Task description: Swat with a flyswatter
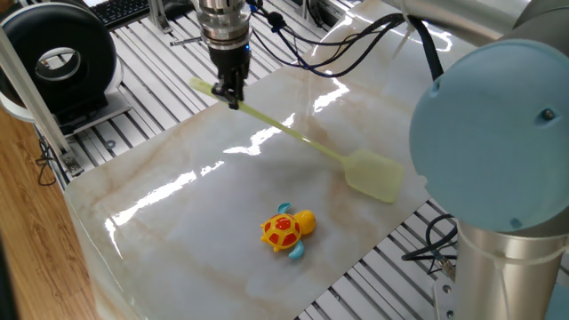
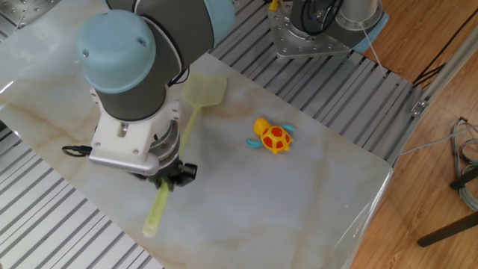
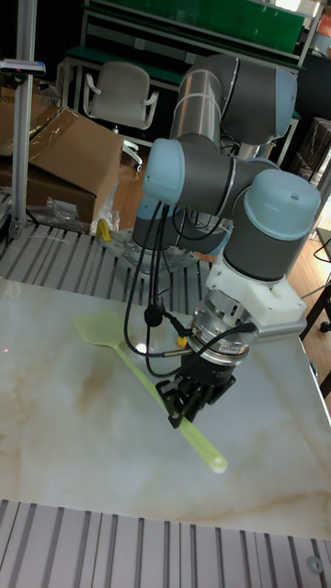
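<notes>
Between gripper [image 1: 231, 96] fingers: flyswatter [image 1: 302, 142] handle, clamped near butt end, short stub sticking out behind. Shaft runs away from gripper, raised over marble table [image 1: 178, 222]; flat mesh head [image 1: 373, 175] at far end, well apart from fingers. Toy turtle [image 1: 286, 230] on table, off to side of shaft, nearer head than gripper, not touching swatter. Wrist points straight down, arm elbow bulking above. Tall fixed view: fingers [image 3: 188, 402] pinch handle, head [image 3: 96, 330] toward table's back.
</notes>
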You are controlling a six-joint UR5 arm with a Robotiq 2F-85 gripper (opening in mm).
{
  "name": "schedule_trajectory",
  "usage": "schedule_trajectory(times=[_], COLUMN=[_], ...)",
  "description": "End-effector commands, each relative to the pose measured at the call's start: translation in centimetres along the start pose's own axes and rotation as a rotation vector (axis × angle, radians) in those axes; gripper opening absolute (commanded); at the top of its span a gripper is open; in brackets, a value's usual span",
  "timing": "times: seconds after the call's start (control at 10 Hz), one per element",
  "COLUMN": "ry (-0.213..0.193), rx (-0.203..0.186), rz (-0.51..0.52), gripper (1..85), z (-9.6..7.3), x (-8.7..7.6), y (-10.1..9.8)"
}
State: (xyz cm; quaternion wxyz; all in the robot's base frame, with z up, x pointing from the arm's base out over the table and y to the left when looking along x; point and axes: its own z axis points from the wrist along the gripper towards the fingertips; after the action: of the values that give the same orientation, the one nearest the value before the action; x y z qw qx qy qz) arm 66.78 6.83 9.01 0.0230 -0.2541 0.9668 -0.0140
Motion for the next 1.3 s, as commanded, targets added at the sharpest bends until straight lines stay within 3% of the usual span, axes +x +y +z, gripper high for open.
schedule_trajectory(times=[0.0,0.4,0.8,1.2], ry=[-0.088,-0.077,-0.075,-0.101], rx=[0.005,0.024,0.024,0.021], rz=[-0.035,-0.083,-0.080,-0.089], gripper=[1.3,1.3,1.3,1.3], z=[0.6,1.5,1.5,2.6], x=[-2.7,-2.0,-1.9,-3.0], y=[-0.6,-2.1,-2.1,-2.5])
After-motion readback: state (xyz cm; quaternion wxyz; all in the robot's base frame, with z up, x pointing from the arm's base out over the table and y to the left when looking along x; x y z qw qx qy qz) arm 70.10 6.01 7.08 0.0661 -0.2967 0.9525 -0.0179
